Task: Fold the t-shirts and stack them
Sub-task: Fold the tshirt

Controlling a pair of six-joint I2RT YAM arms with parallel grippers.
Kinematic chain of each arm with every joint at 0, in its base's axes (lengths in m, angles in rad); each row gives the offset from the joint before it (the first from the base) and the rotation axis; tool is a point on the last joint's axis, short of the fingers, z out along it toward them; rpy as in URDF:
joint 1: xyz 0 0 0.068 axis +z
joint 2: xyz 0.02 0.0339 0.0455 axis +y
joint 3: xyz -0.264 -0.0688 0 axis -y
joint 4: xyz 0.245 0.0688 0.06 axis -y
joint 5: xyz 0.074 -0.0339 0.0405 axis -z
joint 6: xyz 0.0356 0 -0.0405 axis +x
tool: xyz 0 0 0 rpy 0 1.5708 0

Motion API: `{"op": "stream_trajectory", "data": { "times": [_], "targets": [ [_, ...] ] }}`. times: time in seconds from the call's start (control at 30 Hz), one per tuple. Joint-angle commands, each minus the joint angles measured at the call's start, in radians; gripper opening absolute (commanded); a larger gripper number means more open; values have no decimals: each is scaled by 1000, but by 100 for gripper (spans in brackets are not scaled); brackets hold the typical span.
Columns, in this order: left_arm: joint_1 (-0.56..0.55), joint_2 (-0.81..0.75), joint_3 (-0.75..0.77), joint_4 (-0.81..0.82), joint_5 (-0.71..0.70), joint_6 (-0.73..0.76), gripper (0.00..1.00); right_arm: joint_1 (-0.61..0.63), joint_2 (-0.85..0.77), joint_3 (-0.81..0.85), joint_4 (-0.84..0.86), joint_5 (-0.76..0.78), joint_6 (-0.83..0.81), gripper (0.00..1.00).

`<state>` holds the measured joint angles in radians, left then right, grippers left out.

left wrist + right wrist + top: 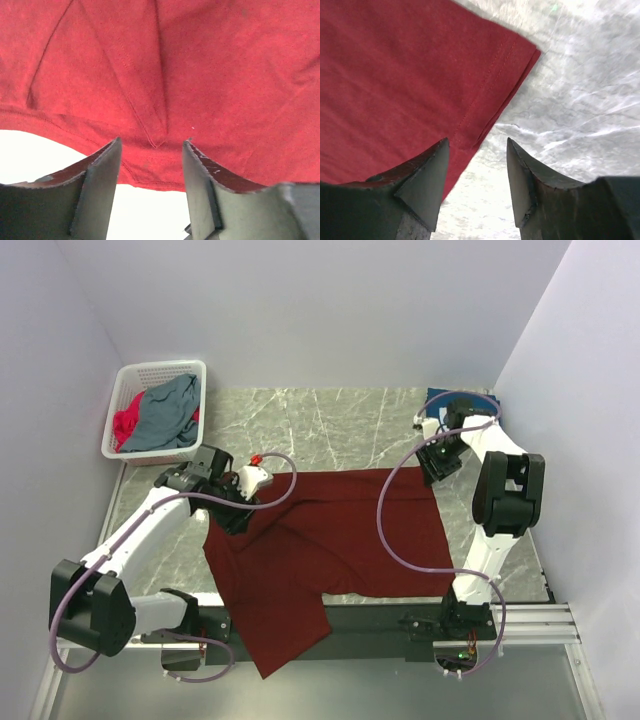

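Maroon t-shirt (330, 550): spread across the middle of the worktop (330, 420), its near-left part draped over the near edge between the two arm bases, with creases along its left side. Left arm: you see its elbow folded out at the near left and the forearm reaching up and right to the shirt's left edge. Left tool (232, 520): fingers parted, nothing between them, a stitched fold of red cloth just ahead. Right arm: it rises from its base to a high elbow, then the wrist doubles back toward the shirt's far right corner. Right tool (437, 472): fingers apart, empty, poised over the hemmed corner where cloth meets marble. White basket (130, 375), far left: holds a grey-blue t-shirt (165, 415) and a pink t-shirt (125, 427).
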<state>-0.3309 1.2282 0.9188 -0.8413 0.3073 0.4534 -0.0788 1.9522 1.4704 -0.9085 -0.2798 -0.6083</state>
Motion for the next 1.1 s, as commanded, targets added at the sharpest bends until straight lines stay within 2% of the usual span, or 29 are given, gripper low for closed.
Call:
{"op": "stream_trajectory", "data": {
  "times": [0.0, 0.1, 0.13, 0.17, 0.27, 0.37, 0.57, 0.73, 1.07],
  "targets": [
    [-3, -30, 60, 14, 75, 62, 58, -12, -88, 85, -64, -68, -19, 57],
    [-3, 66, 132, 39, 99, 19, 59, -10, -58, 145, -105, -110, 15, 53],
    [-3, 129, 149, 72, 101, -19, 61, -3, -47, 174, -112, -113, 37, 50],
    [-3, 163, 182, 86, 102, -39, 61, 1, -20, 185, -118, -114, 50, 43],
    [-3, 290, 235, 149, 108, -103, 66, 19, 25, 206, -118, -101, 91, 34],
    [-2, 398, 287, 185, 122, -137, 68, 27, 59, 215, -110, -84, 117, 30],
    [-3, 553, 368, 203, 147, -165, 73, 27, 73, 211, -105, -76, 120, 27],
    [-2, 635, 396, 208, 161, -174, 73, 27, 70, 196, -98, -68, 114, 26],
    [-3, 683, 408, 203, 177, -168, 71, 28, 70, 200, -104, -67, 107, 25]
  ]
}}
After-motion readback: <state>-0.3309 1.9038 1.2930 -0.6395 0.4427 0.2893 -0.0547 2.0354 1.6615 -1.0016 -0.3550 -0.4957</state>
